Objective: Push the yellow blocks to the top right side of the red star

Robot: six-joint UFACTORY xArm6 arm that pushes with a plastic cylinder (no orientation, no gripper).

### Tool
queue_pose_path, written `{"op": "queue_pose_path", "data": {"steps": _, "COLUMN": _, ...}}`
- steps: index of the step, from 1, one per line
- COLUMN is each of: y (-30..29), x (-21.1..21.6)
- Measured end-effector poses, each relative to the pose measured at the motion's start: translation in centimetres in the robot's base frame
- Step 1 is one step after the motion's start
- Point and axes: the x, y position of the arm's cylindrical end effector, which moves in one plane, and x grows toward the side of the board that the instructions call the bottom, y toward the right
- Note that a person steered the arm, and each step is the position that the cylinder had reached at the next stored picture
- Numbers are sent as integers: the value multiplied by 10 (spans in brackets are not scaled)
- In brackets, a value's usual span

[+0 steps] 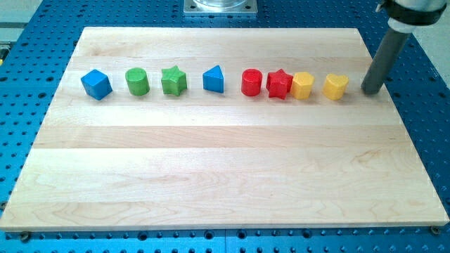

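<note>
The red star (pixel 279 84) lies in a row of blocks across the upper part of the wooden board (pixel 225 183). A yellow hexagon block (pixel 302 86) touches its right side. A yellow heart-shaped block (pixel 336 86) lies a little further right, apart from the hexagon. My tip (pixel 371 91) rests on the board near its right edge, just right of the yellow heart block with a small gap between them. The dark rod rises from it up and to the right.
Left of the red star in the same row stand a red cylinder (pixel 252 82), a blue triangle (pixel 214 79), a green star (pixel 174 81), a green cylinder (pixel 138 81) and a blue cube (pixel 96 84). Blue perforated table surrounds the board.
</note>
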Motion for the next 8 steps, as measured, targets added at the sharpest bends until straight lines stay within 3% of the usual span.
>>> {"op": "queue_pose_path", "data": {"steps": 2, "y": -94, "x": 2}}
{"op": "queue_pose_path", "data": {"steps": 4, "y": -159, "x": 61}}
{"op": "queue_pose_path", "data": {"steps": 5, "y": -180, "x": 33}}
{"op": "queue_pose_path", "data": {"steps": 6, "y": -133, "x": 28}}
{"op": "queue_pose_path", "data": {"steps": 8, "y": -113, "x": -4}}
